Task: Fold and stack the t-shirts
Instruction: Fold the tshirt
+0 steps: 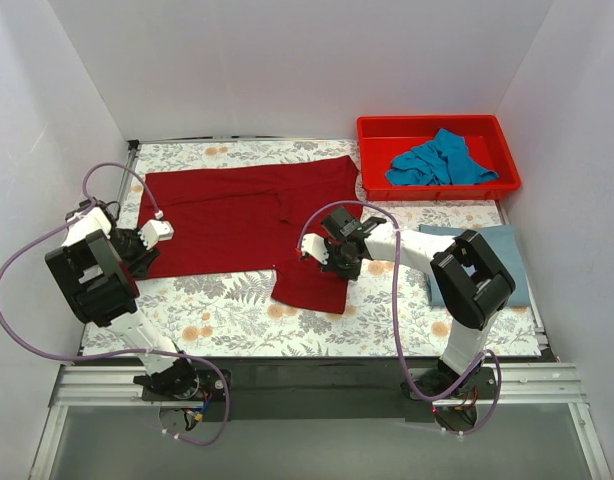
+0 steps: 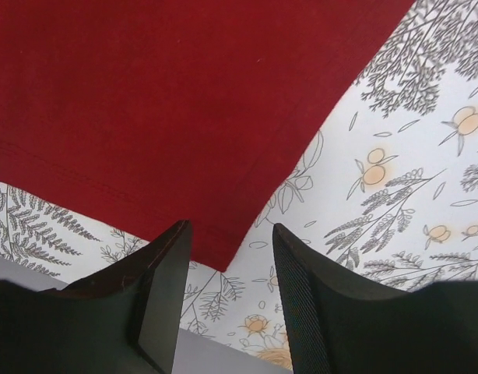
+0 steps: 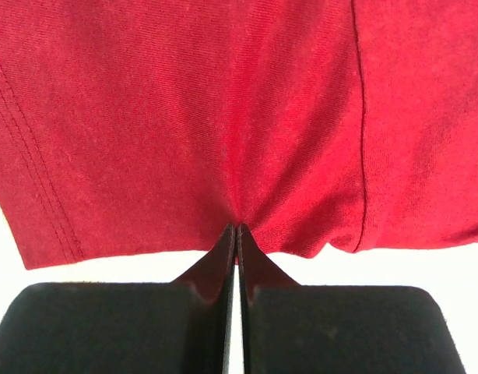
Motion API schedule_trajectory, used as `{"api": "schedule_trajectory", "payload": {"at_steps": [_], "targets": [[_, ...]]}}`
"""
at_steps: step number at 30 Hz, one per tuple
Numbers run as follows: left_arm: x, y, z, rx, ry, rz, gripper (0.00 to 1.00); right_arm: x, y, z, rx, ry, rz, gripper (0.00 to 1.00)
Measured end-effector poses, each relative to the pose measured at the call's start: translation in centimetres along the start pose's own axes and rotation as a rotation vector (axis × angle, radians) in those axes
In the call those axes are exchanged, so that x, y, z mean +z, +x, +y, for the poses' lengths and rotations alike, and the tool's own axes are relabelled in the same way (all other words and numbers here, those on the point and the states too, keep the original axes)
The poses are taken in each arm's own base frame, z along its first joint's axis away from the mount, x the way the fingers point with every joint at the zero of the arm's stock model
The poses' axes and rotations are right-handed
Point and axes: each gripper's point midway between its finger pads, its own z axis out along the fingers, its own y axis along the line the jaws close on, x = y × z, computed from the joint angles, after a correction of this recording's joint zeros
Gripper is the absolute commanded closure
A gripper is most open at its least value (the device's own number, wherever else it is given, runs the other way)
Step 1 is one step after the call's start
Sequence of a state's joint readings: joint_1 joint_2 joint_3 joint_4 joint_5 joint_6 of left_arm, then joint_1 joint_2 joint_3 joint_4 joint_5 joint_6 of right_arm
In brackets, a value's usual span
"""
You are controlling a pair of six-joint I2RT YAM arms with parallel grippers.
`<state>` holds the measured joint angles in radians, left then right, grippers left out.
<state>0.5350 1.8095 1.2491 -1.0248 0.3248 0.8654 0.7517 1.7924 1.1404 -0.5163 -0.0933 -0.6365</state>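
The large dark red t-shirt [image 1: 247, 215] lies spread on the floral table, one part hanging down toward the front at the middle. My right gripper [image 1: 325, 258] is shut on the edge of the red cloth [image 3: 223, 117], which puckers at the fingertips. My left gripper [image 1: 147, 240] is open at the shirt's left front corner [image 2: 216, 249], holding nothing. A folded grey-blue t-shirt [image 1: 507, 262] lies at the right, partly hidden by the right arm. A crumpled teal-blue t-shirt [image 1: 439, 162] lies in the red bin.
The red plastic bin [image 1: 379, 138] stands at the back right corner. White walls close in the table on three sides. The floral tablecloth [image 1: 227, 315] shows along the front, and a metal rail runs below it.
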Motion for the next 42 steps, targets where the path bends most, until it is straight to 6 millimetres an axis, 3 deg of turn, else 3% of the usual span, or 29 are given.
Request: {"api": "schedule_trajectory", "payload": {"at_steps": [10,16,26,35,38,41,42], "targets": [[0.1,1.6,0.3,0.050,0.008,0.053,0.60,-0.2,-0.1,0.0,0.006,-0.021,0.029,0.99],[1.2,2.7,-1.4,0.059,0.043,0.058,0.61,-0.4,-0.4,-0.2,0.008,-0.017,0.025,0.99],[0.8,2.8,0.3,0.095,-0.015,0.061,0.61,-0.6,-0.4,-0.2,0.010,-0.021,0.030,0.99],[0.7,2.9,0.6,0.125,-0.021,0.064,0.62,-0.3,-0.5,-0.3,0.012,-0.026,0.038,0.99],[1.0,3.0,1.1,0.133,-0.046,0.071,0.69,-0.3,-0.5,-0.4,0.011,-0.024,0.038,0.99],[1.2,3.1,1.6,0.160,-0.087,0.071,0.93,-0.3,-0.5,-0.4,0.011,-0.020,0.040,0.99],[1.2,3.1,1.7,0.165,-0.093,0.072,0.93,-0.3,-0.4,-0.4,0.011,-0.020,0.041,0.99]]}}
